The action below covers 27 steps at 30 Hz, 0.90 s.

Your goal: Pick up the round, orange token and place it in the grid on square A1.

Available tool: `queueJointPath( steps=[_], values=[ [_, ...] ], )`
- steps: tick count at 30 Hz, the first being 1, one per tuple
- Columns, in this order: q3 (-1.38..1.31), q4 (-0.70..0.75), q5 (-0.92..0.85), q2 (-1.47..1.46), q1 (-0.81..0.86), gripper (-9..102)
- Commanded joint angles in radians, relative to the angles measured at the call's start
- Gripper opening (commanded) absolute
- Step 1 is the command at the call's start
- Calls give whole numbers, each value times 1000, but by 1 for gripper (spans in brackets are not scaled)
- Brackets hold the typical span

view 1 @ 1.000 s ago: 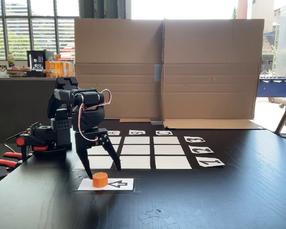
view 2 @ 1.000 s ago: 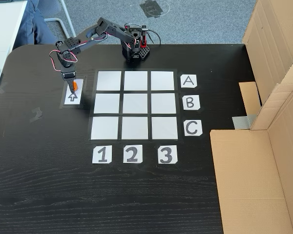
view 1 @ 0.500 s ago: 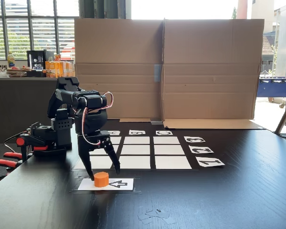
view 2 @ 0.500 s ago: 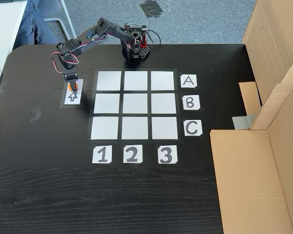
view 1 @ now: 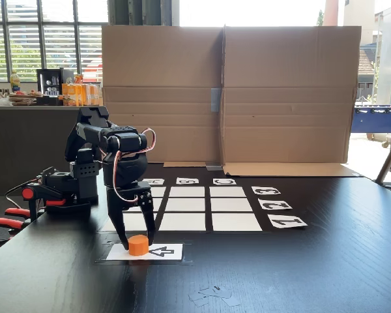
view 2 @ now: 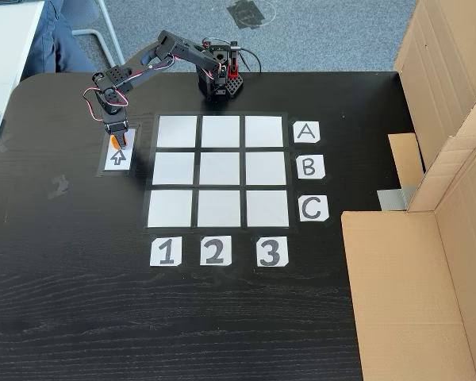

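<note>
Both gripper [view 1: 136, 244] fingers narrowly straddle the round, orange token [view 1: 138, 244] in a fixed view.

Orange token [view 1: 138, 244], white grid [view 2: 219, 171], black table [view 2: 222, 317]

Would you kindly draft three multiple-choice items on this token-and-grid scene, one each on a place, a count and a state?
1. Where does the orange token sit?
A. on square A1
B. on the arrow card
C. on the card marked 3

2. How many white cells make up the grid?
A. six
B. nine
C. twelve

3. How does the gripper stand?
A. closed, fingers either side of the token
B. raised over the grid's centre
C. resting by the cardboard

Key: 1 B, the token rests on the arrow card beside the grid. 2 B, three rows of three. 3 A, both fingers grip the token.
</note>
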Motion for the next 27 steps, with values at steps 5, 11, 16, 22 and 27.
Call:
queueJointPath(
  steps=[5, 11, 16, 22, 27],
  values=[
    [12, 8, 12, 77, -14, 4],
    [229, 8, 18, 296, -46, 4],
    [446, 0, 18, 472, -77, 4],
    [785, -34, 18, 710, -149, 4],
    [1063, -103, 29, 942, -222, 4]
  ],
)
